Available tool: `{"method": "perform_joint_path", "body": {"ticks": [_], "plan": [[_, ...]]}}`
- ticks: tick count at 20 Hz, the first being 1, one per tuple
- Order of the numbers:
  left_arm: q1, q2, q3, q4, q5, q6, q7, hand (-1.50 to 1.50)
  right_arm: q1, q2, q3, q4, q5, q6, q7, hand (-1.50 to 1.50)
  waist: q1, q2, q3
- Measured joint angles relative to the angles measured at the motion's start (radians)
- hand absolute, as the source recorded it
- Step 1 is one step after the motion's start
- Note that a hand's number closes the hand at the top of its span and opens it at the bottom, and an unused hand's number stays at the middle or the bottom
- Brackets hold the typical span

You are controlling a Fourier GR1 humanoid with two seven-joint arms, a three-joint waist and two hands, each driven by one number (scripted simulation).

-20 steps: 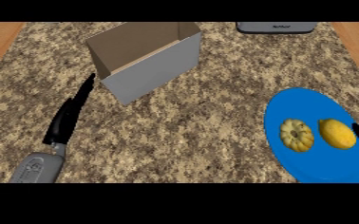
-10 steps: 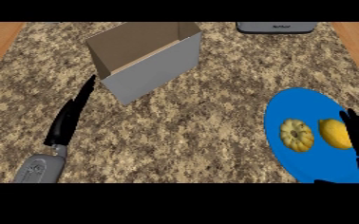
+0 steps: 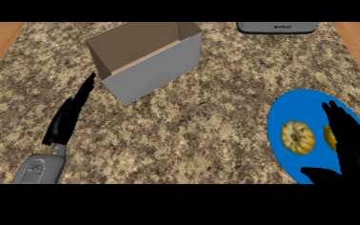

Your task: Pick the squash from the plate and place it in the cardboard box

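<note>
A blue plate (image 3: pixel 281 123) lies at the right edge of the counter. On it sits a yellow ribbed squash (image 3: pixel 297 137), and a second yellow fruit (image 3: pixel 329 137) beside it is mostly hidden. My right hand (image 3: pixel 345 138) reaches in from the lower right with straight fingers over that second fruit, just right of the squash; its thumb shows near the plate's lower rim. The open cardboard box (image 3: pixel 144 57) stands at the upper left middle. My left hand (image 3: pixel 67 117) rests at the left, fingers straight and pointing toward the box.
A dark grey appliance (image 3: pixel 276 27) sits at the counter's far edge, upper right. The grey left forearm (image 3: pixel 38 169) comes in at the lower left. Speckled granite counter (image 3: pixel 204 119) lies between box and plate.
My right hand has come further into view from the lower right, moving up over the plate and covering most of the second yellow fruit. The left hand has not moved.
</note>
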Motion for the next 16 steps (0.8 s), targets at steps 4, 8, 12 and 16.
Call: {"method": "perform_joint_path", "body": {"ticks": [4,8,12,16], "plan": [[0.008,-0.029,0.007,0.013,-0.03,0.003,-0.015,0.0,-0.017,0.005,0.006,0.037,-0.003,-0.004,-0.01,-1.5,-0.001,0.0,0.0],[0.025,-0.04,0.023,-0.011,-0.043,-0.015,-0.011,0.0,-0.043,0.007,0.01,0.077,0.003,-0.014,-0.009,-1.5,-0.001,-0.001,-0.003],[0.022,-0.037,0.046,-0.02,-0.051,-0.038,-0.006,0.0,-0.078,-0.004,0.002,0.123,-0.005,-0.017,-0.017,-1.5,-0.001,-0.003,-0.005],[0.02,-0.057,0.049,-0.004,-0.073,-0.03,-0.022,0.0,-0.104,-0.011,-0.001,0.174,-0.008,-0.03,-0.032,1.5,-0.002,-0.006,-0.011]]}}
